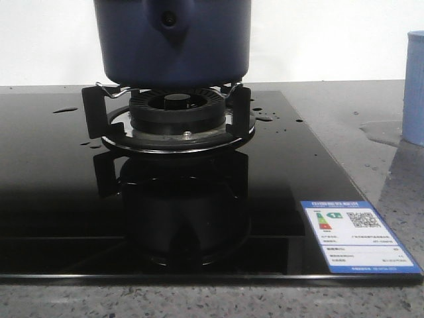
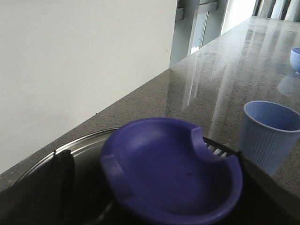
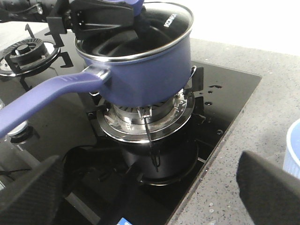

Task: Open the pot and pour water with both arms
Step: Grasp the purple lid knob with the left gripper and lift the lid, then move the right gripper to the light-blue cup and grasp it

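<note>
Right wrist view: pot [image 3: 140,70] sits on the stove burner [image 3: 145,117] | rigid, likely heavy; grip its long handle [image 3: 47,96] | right pincer [image 3: 145,197] spread apart | left pincer [image 3: 101,18] open at the lid knob [image 2: 171,171].

The pot [image 3: 140,70] sits on the burner grate [image 1: 169,116] of the hob [image 1: 199,218], ahead of the right tool [image 3: 150,192], with its long handle [image 3: 47,96] reaching back toward that tool. The left tool [image 3: 101,16] is at the pot's top, at the lid [image 2: 171,171], with a cup [image 2: 269,133] standing on the worktop [image 2: 211,89] just beyond it and a second vessel [image 2: 295,58] farther off. Water [image 1: 265,116] lies as droplets on the hob beside the burner, on the cup's side.
</note>
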